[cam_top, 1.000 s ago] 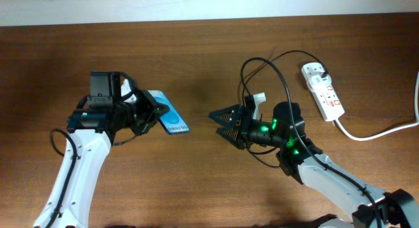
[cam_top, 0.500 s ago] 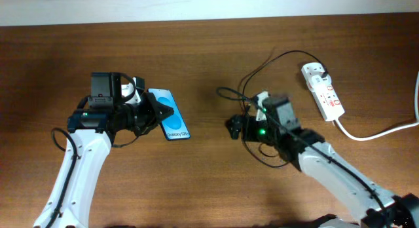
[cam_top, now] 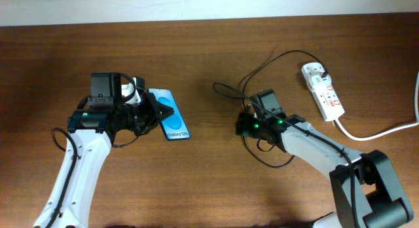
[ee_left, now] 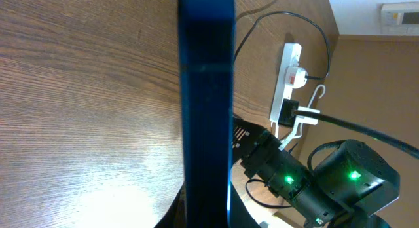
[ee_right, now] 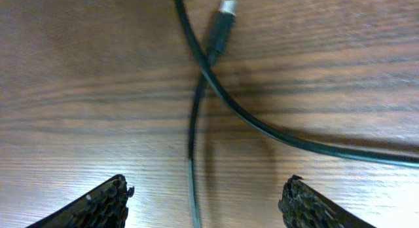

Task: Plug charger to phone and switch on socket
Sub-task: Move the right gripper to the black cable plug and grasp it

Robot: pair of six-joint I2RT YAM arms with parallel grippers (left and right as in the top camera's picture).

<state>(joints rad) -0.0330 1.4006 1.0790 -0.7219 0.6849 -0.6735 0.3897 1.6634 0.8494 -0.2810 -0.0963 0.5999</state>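
Gripping: left jaws closed on the phone (cam_top: 170, 115), blue screen up, at 9 o'clock from worktop (cam_top: 209, 189) centre. Right jaws open and pointing down, just right of centre, nothing between them. The charger (ee_right: 218, 35) lies on the wood under them, connector tip at 12 o'clock in the right wrist view, cable crossing itself below it. Socket (cam_top: 324, 90) sits at 2 o'clock, black cable running to its 12 o'clock end. Phone and connector well apart.

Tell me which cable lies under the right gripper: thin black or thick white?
The thin black charger cable, lying between the open fingers of the right gripper; the white cord runs from the socket.
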